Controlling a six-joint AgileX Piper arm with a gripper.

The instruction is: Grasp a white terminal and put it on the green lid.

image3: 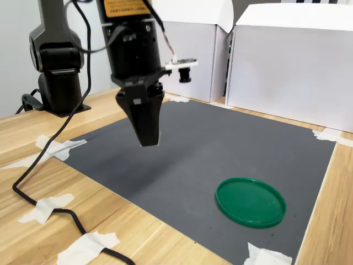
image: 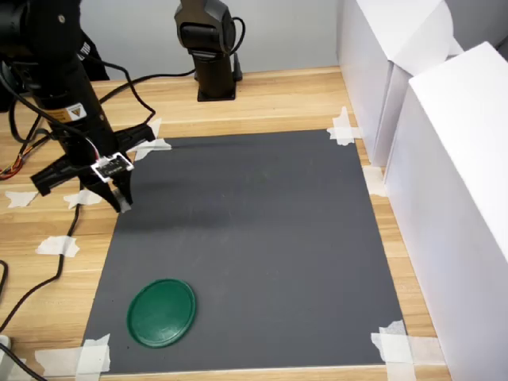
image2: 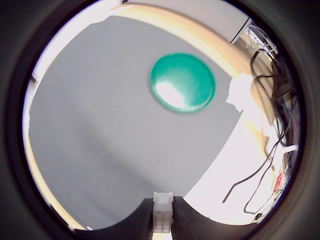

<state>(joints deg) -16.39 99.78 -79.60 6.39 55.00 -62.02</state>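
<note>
Grey mat (image: 254,238) on wooden worktop (image: 270,99). Fingers (image2: 142,220) closed on white terminal (image2: 163,212) (apparently airborne). Carry step; next: lower over green lid (image: 162,312), release.

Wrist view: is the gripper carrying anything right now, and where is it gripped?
Yes. The gripper is shut on the white terminal, pinched by its two sides between the fingers, its top end poking out past the tips.

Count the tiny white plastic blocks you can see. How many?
1. The tiny white plastic block sits pinched between the gripper fingers in the wrist view; none shows elsewhere.
</note>
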